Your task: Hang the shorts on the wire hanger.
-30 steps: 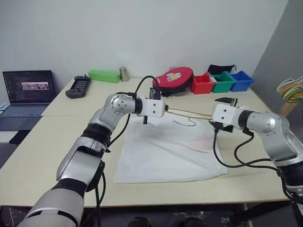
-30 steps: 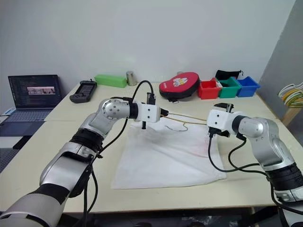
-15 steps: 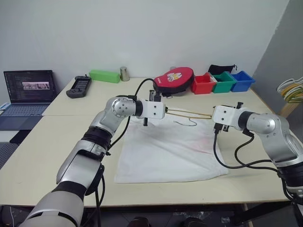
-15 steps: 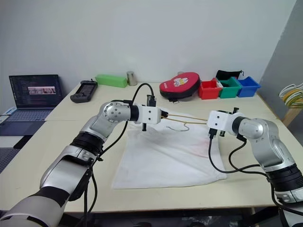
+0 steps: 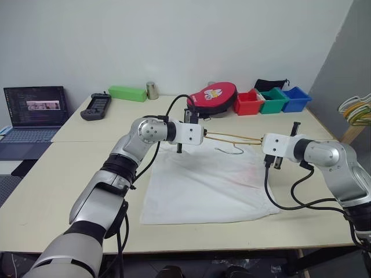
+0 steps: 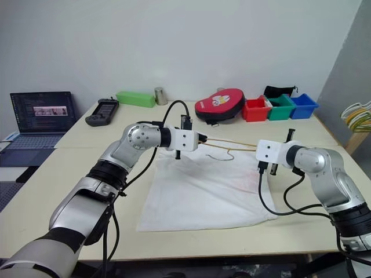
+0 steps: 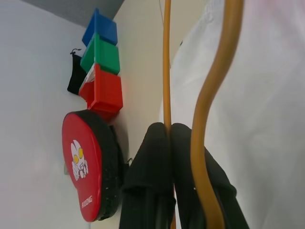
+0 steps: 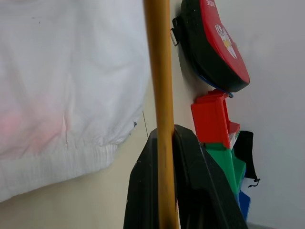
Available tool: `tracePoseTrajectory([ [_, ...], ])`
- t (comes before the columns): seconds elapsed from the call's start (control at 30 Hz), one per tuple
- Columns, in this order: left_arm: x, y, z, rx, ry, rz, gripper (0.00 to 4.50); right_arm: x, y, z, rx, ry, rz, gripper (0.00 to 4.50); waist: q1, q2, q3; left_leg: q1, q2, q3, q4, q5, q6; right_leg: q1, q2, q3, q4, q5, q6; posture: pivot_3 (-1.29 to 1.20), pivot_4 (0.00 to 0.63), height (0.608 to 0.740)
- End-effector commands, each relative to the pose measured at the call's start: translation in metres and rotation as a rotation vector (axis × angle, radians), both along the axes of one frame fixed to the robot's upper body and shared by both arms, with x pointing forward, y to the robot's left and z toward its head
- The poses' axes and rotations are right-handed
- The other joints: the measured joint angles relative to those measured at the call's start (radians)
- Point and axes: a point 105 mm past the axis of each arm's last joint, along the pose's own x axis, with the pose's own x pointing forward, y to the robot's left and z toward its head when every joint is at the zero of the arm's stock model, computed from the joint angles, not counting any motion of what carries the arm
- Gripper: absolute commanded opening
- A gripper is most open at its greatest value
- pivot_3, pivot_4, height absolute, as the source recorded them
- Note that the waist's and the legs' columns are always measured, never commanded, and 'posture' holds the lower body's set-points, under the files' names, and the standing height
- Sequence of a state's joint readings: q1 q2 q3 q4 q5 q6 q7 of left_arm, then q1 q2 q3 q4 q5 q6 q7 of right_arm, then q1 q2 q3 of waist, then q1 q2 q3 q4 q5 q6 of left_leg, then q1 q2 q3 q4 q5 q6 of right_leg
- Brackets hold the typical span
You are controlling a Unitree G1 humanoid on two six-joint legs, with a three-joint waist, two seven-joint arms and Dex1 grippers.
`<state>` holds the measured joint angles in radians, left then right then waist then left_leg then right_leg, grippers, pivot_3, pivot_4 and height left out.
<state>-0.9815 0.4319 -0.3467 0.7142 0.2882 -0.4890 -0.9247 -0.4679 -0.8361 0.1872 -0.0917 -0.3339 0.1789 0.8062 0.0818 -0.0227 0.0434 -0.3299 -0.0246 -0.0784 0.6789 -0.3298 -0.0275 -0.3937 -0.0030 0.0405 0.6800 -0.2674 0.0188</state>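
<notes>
Both tools pinch the hanger, held level just above the far edge of the shorts. The left tool grips its 9 o'clock end, the right tool its 3 o'clock end. Shorts lie flat at the tabletop centre.

Laptop cut off at frame edge

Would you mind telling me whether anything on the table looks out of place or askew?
Nothing stands out. The shorts lie flat on the table, slightly crooked to its edge, and the wire hanger is held level between the left pincer and the right pincer.
</notes>
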Motion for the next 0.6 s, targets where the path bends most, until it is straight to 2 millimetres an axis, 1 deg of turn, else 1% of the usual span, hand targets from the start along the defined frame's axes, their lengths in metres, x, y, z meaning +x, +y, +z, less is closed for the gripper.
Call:
tracePoseTrajectory([
  [0.03, -0.01, -0.006, 0.022, -0.126, 0.021, -0.073, 1.3, 0.001, -0.006, 0.011, 0.033, -0.035, -0.032, 0.0, 0.0, 0.0, 0.0, 0.0, 0.0, 0.0, 0.0, 0.0, 0.0, 0.0, 0.0, 0.0, 0.0, 0.0, 0.0, 0.18, 0.0, 0.74],
  [0.1, -0.011, -0.002, 0.027, -0.15, 0.033, -0.078, 1.69, 0.001, -0.01, 0.009, 0.051, -0.018, -0.051, 0.0, -0.001, 0.0, 0.0, 0.0, 0.0, 0.0, 0.0, 0.0, 0.0, 0.0, 0.0, 0.0, 0.0, 0.0, 0.0, 0.18, 0.0, 0.74],
  [0.17, -0.013, 0.003, 0.032, -0.169, 0.041, -0.087, 2.24, 0.0, -0.017, 0.007, 0.122, 0.02, -0.094, 0.0, -0.001, 0.0, 0.0, 0.0, 0.0, 0.0, 0.0, 0.0, 0.0, 0.0, 0.0, 0.0, 0.0, 0.0, 0.0, 0.18, 0.0, 0.74],
  [0.2, -0.014, 0.006, 0.034, -0.176, 0.048, -0.094, 2.3, -0.001, -0.023, 0.005, 0.167, 0.05, -0.124, 0.0, -0.001, 0.0, 0.0, 0.0, 0.0, 0.0, 0.0, 0.0, 0.0, 0.0, 0.0, 0.0, 0.0, 0.0, 0.0, 0.18, 0.0, 0.74],
  [0.23, -0.016, 0.008, 0.035, -0.182, 0.055, -0.101, 2.5, -0.003, -0.029, 0.001, 0.21, 0.086, -0.157, 0.0, -0.001, 0.0, 0.0, 0.0, 0.0, 0.0, 0.0, 0.0, 0.0, 0.0, 0.0, 0.0, 0.0, 0.0, 0.0, 0.19, 0.0, 0.74],
  [0.27, -0.017, 0.01, 0.036, -0.188, 0.067, -0.106, 2.71, -0.006, -0.039, -0.004, 0.244, 0.133, -0.193, 0.0, 0.0, 0.0, 0.0, 0.0, 0.0, -0.001, 0.0, 0.0, 0.0, 0.0, 0.0, 0.0, 0.0, 0.0, 0.0, 0.19, 0.0, 0.74],
  [0.33, -0.023, 0.015, 0.041, -0.254, 0.136, -0.116, 3.18, -0.015, -0.066, -0.013, 0.355, 0.247, -0.303, 0.0, 0.001, 0.0, 0.0, 0.0, 0.0, -0.001, 0.0, 0.0, 0.0, 0.001, 0.0, 0.0, 0.0, 0.0, 0.0, 0.19, 0.0, 0.74],
  [0.4, -0.029, 0.017, 0.043, -0.316, 0.203, -0.121, 3.59, -0.023, -0.083, -0.018, 0.423, 0.319, -0.371, 0.0, 0.004, 0.0, 0.0, 0.0, 0.0, -0.001, 0.0, 0.0, 0.0, 0.001, -0.001, 0.0, 0.0, 0.0, 0.0, 0.19, 0.0, 0.74],
  [0.43, -0.033, 0.017, 0.042, -0.354, 0.247, -0.119, 3.89, -0.03, -0.092, -0.024, 0.465, 0.387, -0.414, 0.0, 0.004, 0.0, 0.0, 0.0, 0.001, -0.001, 0.0, 0.0, 0.0, 0.001, -0.001, 0.0, 0.0, 0.0, 0.0, 0.19, 0.0, 0.74],
  [0.47, -0.037, 0.016, 0.04, -0.385, 0.288, -0.119, 4.06, -0.037, -0.097, -0.031, 0.518, 0.466, -0.453, 0.0, 0.004, 0.001, 0.0, 0.0, 0.001, -0.001, 0.0, 0.0, 0.0, 0.001, -0.001, 0.0, 0.0, 0.0, 0.0, 0.19, 0.0, 0.74],
  [0.53, -0.047, 0.012, 0.035, -0.438, 0.366, -0.116, 4.48, -0.058, -0.102, -0.046, 0.637, 0.655, -0.525, 0.0, 0.004, 0.001, 0.0, 0.001, 0.002, -0.001, 0.0, 0.0, 0.0, 0.002, -0.001, 0.001, 0.0, 0.0, 0.0, 0.19, 0.0, 0.74],
  [0.57, -0.05, 0.011, 0.034, -0.451, 0.388, -0.114, 4.48, -0.065, -0.103, -0.05, 0.669, 0.709, -0.547, 0.0, 0.004, 0.001, 0.0, 0.001, 0.002, -0.002, 0.0, 0.0, 0.0, 0.003, -0.001, 0.0, 0.0, 0.0, 0.0, 0.19, 0.0, 0.74],
  [0.6, -0.057, 0.009, 0.029, -0.455, 0.425, -0.114, 4.48, -0.078, -0.103, -0.055, 0.72, 0.816, -0.572, 0.0, 0.005, 0.001, 0.0, 0.002, 0.003, -0.003, 0.0, 0.0, 0.0, 0.004, -0.001, 0.0, -0.001, 0.0, 0.0, 0.2, 0.0, 0.74],
])
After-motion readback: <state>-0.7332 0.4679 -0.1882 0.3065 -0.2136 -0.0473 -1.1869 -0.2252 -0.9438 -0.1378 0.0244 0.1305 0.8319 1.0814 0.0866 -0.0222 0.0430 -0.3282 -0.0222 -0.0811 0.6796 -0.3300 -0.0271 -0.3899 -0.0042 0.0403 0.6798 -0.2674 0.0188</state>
